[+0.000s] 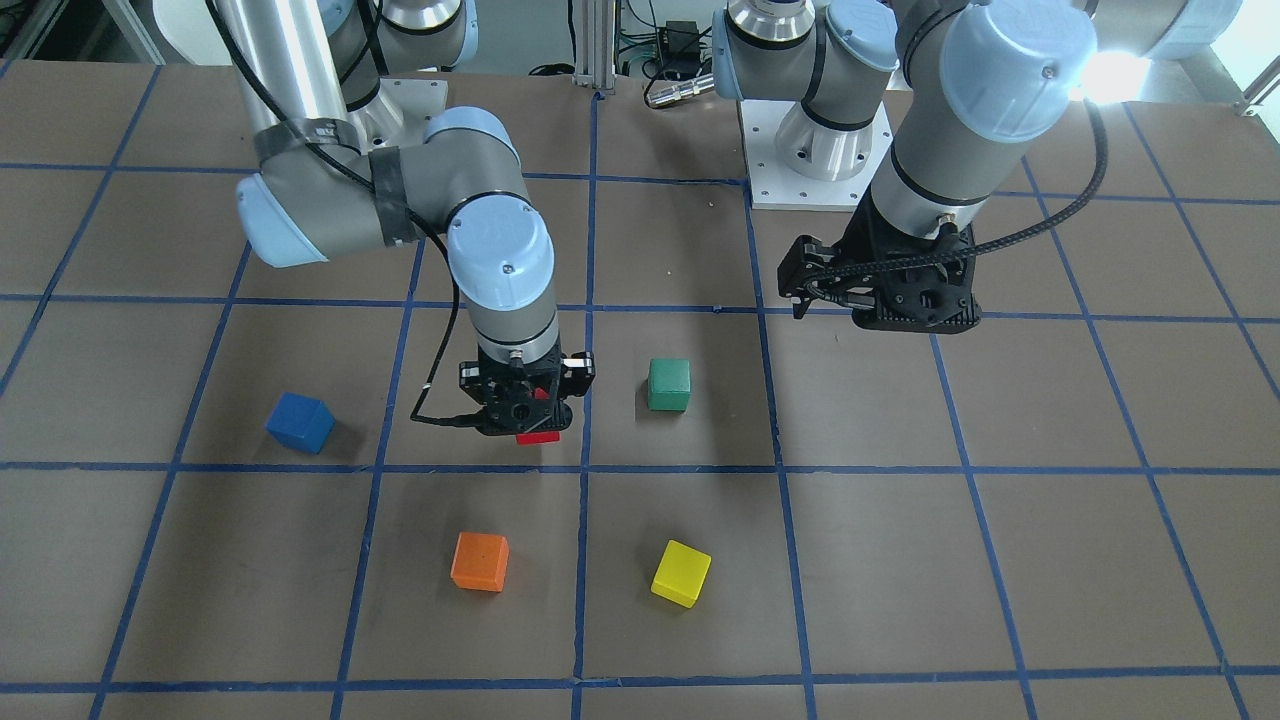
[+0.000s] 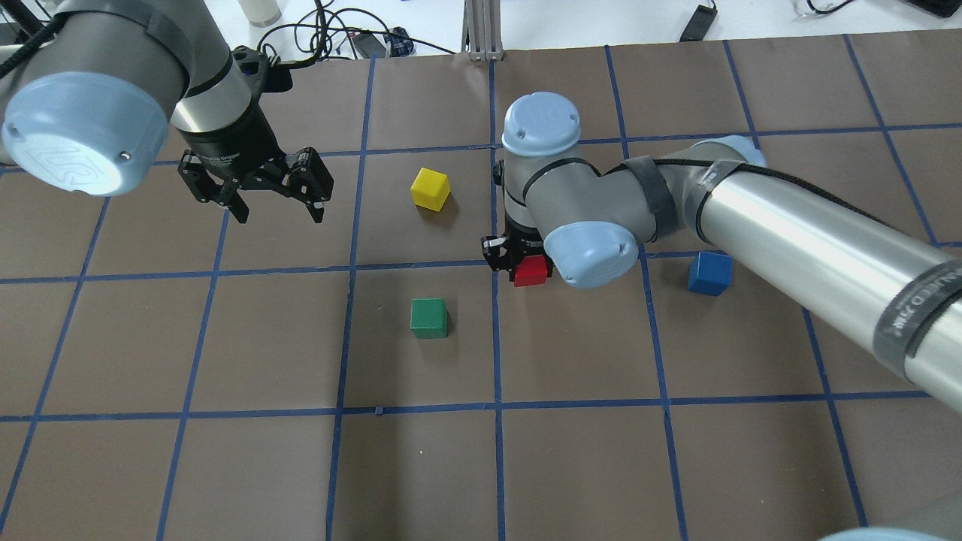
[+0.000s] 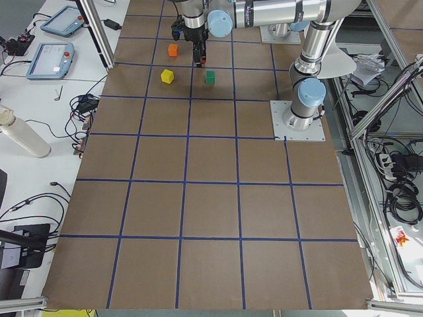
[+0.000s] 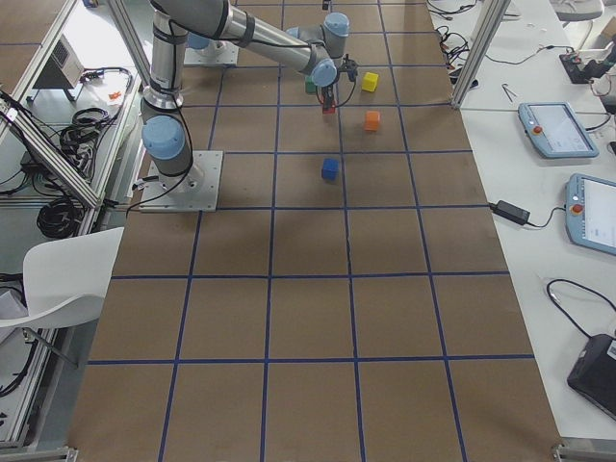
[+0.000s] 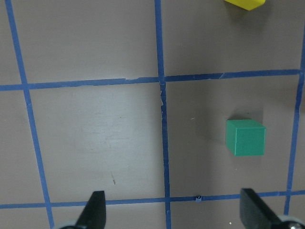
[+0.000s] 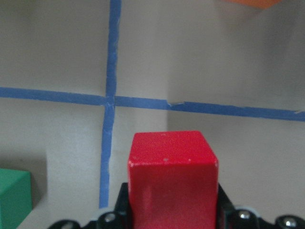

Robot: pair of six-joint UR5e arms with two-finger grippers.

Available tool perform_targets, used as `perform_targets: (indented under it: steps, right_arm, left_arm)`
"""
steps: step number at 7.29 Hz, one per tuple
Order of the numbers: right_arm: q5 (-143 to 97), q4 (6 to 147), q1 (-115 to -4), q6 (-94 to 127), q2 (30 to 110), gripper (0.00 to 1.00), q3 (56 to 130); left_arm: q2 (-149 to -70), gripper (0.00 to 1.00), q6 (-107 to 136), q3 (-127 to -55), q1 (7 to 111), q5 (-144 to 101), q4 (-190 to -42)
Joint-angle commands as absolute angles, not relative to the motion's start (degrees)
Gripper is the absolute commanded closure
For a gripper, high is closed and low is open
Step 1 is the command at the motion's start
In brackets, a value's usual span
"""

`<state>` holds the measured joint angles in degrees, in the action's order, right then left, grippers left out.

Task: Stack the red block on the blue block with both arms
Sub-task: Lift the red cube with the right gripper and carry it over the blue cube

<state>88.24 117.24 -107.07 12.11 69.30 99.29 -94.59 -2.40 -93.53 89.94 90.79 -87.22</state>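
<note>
Right gripper (image 1: 527, 398) is pinching the red block (image 2: 529, 271) between its two fingers, pointing straight down at the tabletop (image 2: 225, 466). The wrist view shows the block seated squarely between the fingers. It sits well clear of the surface. The blue block (image 2: 709, 273) rests alone on the tabletop, apart from the red one and further to the robot's right, with one blue tape line between them and nothing on top of it. Assessment: the pick is done and the carry to the blue block is the step in hand. The next move calls for a sideways transfer at a height above the blue block's top, squaring the red faces over it, then a gentle descent before release. The blue block sits slightly rotated to the grid, so a wrist turn may be needed. Green cube (image 2: 429, 318), yellow cube (image 2: 431, 188) and orange cube (image 1: 480, 561) lie off that path. Left gripper (image 2: 280, 214) hangs spread and empty, well apart.
</note>
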Motion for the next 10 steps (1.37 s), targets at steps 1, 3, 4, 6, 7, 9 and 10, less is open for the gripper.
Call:
perform_targets:
  steps: [1,3,4,6,7,9,10]
  right_arm:
    - [89.6,103.9,-99.1,8.8,77.1,1.0,95.5]
    - [93.1,96.1,-87.3,5.3,81.4,1.0,95.4]
    - [92.8,95.9,-83.4,5.3,81.3,1.0,95.7]
    - [92.7,96.8,-78.9,2.6,80.6,1.0,97.9]
    - [92.3,97.4,-78.8,-1.2,80.1,1.0,100.6]
    - [92.1,103.5,-78.3,-1.6,78.8,1.0,103.4]
    - [91.6,103.6,-78.2,-1.8,78.5,1.0,103.5]
  left_arm:
    - [-94.5,0.0,-2.1,-94.0,90.0,91.0,-87.3]
    - [-94.9,0.0,-2.0,-93.6,90.2,91.0,-87.3]
    - [-94.7,0.0,-2.3,-94.1,90.2,91.0,-87.3]
    - [-95.2,0.0,-2.3,-94.2,90.4,91.0,-87.3]
    - [-95.3,0.0,-2.1,-94.2,90.4,91.0,-87.2]
    - [-95.4,0.0,-2.5,-94.4,90.5,90.6,-87.2]
    - [-95.4,0.0,-2.6,-94.5,90.5,90.6,-87.2]
